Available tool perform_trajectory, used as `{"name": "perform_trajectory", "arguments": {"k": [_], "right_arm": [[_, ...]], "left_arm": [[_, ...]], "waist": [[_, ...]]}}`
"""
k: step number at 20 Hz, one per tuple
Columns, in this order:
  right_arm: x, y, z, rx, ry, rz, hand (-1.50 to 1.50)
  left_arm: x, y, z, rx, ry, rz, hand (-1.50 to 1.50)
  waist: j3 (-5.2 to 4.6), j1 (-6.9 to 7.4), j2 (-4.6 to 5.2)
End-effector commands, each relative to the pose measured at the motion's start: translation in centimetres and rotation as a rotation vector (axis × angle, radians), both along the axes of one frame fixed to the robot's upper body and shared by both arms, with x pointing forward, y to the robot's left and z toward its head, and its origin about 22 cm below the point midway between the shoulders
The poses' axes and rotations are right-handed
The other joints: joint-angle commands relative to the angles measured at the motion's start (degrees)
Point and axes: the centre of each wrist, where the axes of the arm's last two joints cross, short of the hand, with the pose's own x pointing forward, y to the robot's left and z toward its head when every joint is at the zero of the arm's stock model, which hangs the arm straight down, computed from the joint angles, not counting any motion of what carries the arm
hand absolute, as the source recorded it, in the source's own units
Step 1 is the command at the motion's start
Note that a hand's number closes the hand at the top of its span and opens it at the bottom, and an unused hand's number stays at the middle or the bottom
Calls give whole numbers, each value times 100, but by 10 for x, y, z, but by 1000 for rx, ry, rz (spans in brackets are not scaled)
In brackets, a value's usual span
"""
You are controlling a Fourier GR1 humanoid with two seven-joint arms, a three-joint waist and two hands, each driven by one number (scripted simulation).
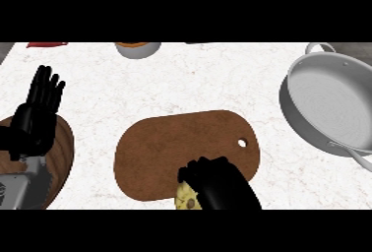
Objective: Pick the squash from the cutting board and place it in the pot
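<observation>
A brown cutting board (181,142) lies in the middle of the white counter. At its near edge my right hand (218,183) is curled over a yellow squash (187,197), of which only a speckled end shows at the hand's left. The grey pot (330,103) with two handles stands at the right, apart from the board, with nothing in it. My left hand (40,110) rests open at the left, fingers up, over a round wooden board.
A round wooden board (65,152) lies under the left forearm. At the counter's far edge stand a grey bowl with orange content (138,48) and a red thing (47,44). One of the pot's short handles (359,160) points toward me.
</observation>
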Motion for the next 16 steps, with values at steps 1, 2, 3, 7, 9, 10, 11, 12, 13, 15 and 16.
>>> {"name": "perform_trajectory", "arguments": {"k": [1, 2, 3, 7, 9, 10, 11, 12, 13, 15, 16], "right_arm": [[-33, -38, 40, 144, -132, -213, 150], [-38, -46, 57, 166, -174, -246, 150], [-41, -58, 66, 204, -221, -289, 150], [-69, -100, 94, 210, -311, -402, 150], [-67, -121, 97, 237, -325, -472, 150], [-58, -128, 98, 232, -335, -491, 150], [-62, -139, 105, 205, -329, -496, 150], [-62, -146, 105, 198, -324, -516, 150], [-58, -151, 104, 178, -307, -530, 150], [-44, -171, 103, 131, -295, -560, 150], [-40, -178, 99, 140, -271, -574, 150]], "left_arm": [[4, 2, 6, 2, -6, 7, 0], [4, -7, -2, -18, -20, -5, 0], [6, -7, 3, -9, -16, -23, 0], [4, -30, 1, -14, -27, -58, 0], [-1, -11, 0, 3, -33, -61, 0], [-1, -15, -6, -15, -25, -78, 0], [9, -5, 16, -12, -32, -63, 0], [12, 3, 16, 12, -56, -57, 0], [11, -11, 14, -6, -42, -65, 0], [16, -12, 4, 10, -40, -57, 0], [5, -18, 10, -10, -27, -70, 0]], "waist": [[1, 15, 38], [-6, 88, 66], [0, 121, 77], [4, 301, 124], [7, 401, 150], [4, 439, 163], [7, 412, 163], [7, 388, 166], [6, 419, 160], [6, 394, 178], [11, 444, 154]]}}
